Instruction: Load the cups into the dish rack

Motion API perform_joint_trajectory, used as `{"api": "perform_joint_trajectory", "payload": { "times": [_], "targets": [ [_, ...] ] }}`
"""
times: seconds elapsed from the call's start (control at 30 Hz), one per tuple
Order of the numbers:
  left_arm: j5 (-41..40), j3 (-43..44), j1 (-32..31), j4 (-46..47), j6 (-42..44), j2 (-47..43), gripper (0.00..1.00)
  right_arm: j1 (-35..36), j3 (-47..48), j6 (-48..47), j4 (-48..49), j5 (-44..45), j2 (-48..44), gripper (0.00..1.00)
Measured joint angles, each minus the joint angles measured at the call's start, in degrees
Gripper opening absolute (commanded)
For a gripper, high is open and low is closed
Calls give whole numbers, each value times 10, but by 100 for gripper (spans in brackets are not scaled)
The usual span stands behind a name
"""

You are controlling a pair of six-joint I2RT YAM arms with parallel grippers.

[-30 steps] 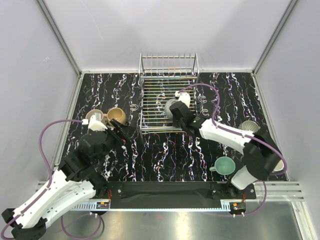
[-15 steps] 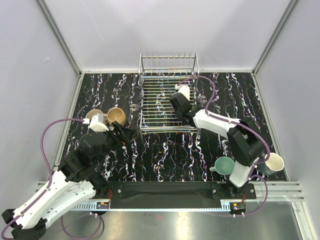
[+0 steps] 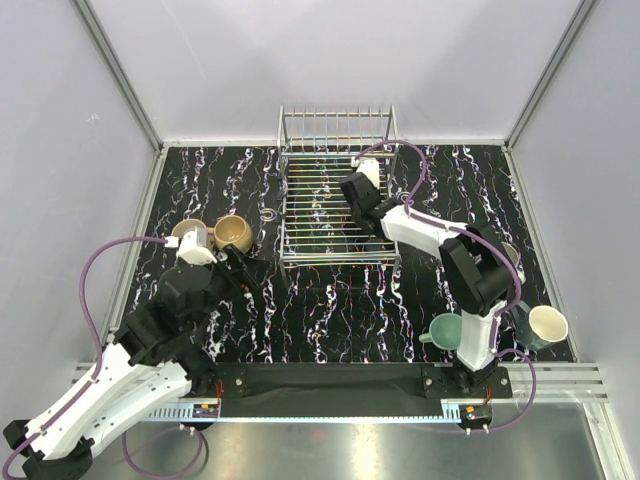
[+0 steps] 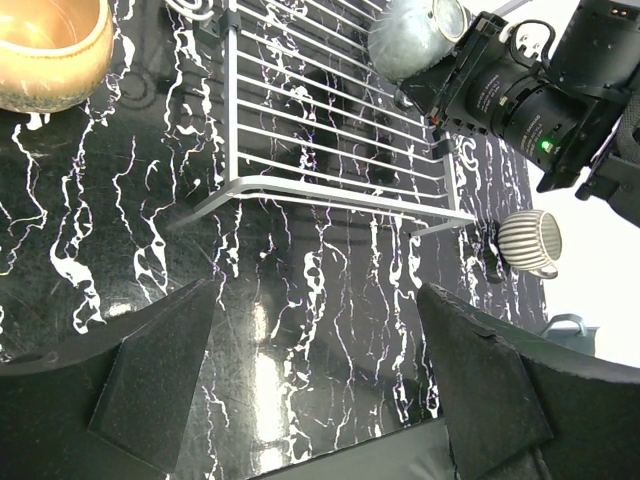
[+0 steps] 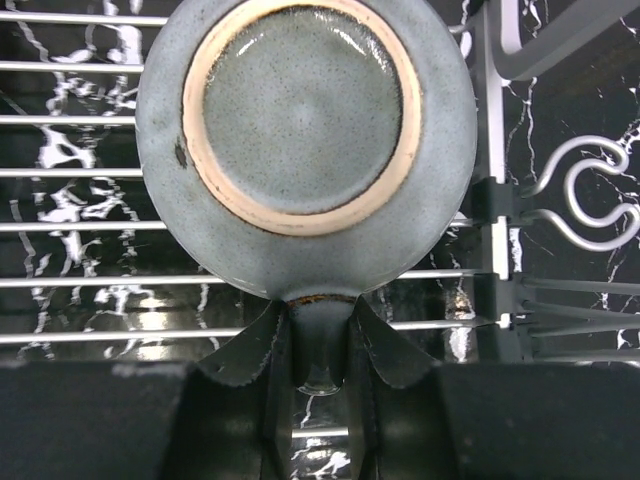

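Note:
The dish rack (image 3: 310, 215) stands at the back middle; it also shows in the left wrist view (image 4: 330, 140) and the right wrist view (image 5: 80, 228). My right gripper (image 3: 355, 200) is over its right half, shut on the handle of a grey-green cup (image 5: 305, 130) that is held upside down just above the grid (image 4: 410, 40). My left gripper (image 3: 245, 270) is open and empty above the table, left of the rack's front edge (image 4: 320, 380). A tan cup (image 3: 233, 234) and a beige cup (image 3: 187, 232) stand by it.
A teal cup (image 3: 447, 330) and a dark grey mug (image 3: 522, 327) with a whitish inside stand at the front right. A ribbed grey cup (image 4: 530, 240) lies right of the rack. Wire hooks (image 3: 268, 215) flank the rack. Walls enclose the table.
My right gripper has carried the grey-green cup farther back over the rack, its arm folding in. My left gripper has hardly moved.

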Motion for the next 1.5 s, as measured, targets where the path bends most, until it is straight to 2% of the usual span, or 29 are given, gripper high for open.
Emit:
{"api": "perform_joint_trajectory", "payload": {
  "times": [0.2, 0.3, 0.33, 0.4, 0.73, 0.83, 0.93, 1.0, 1.07, 1.1, 1.37, 1.5],
  "targets": [
    [-2, 1, 0, -2, 7, 0, 88, -15, 7, 0, -5, 0, 7, 0],
    [-2, 1, 0, -2, 9, 0, 88, -19, 16, 0, -5, 0, 8, 6],
    [-2, 1, 0, -2, 9, 0, 88, -20, 18, 1, -5, 0, 8, 14],
    [-2, 4, 0, -3, 9, 1, 88, -21, 21, 2, -5, 0, 8, 19],
    [-2, 11, 0, -9, 8, 1, 88, -22, 28, 16, -19, -1, 25, 24],
    [-2, 15, 0, -12, 8, 2, 88, -22, 31, 20, -20, -2, 25, 38],
    [-2, 17, 0, -15, 9, 2, 88, -23, 39, 24, -13, 0, 25, 43],
    [-2, 19, 0, -20, 9, 3, 88, -24, 45, 28, -12, -1, 25, 52],
    [-2, 19, 0, -21, 9, 5, 88, -24, 46, 31, -10, 0, 25, 54],
    [-2, 20, 0, -22, 9, 6, 88, -24, 46, 32, -11, -1, 25, 59],
    [-4, 32, 0, -38, 14, 16, 88, -24, 46, 49, -25, -3, 18, 71],
    [-16, 49, 0, -52, 22, 23, 84, -24, 9, 65, -31, -20, -34, 73]
  ]
}}
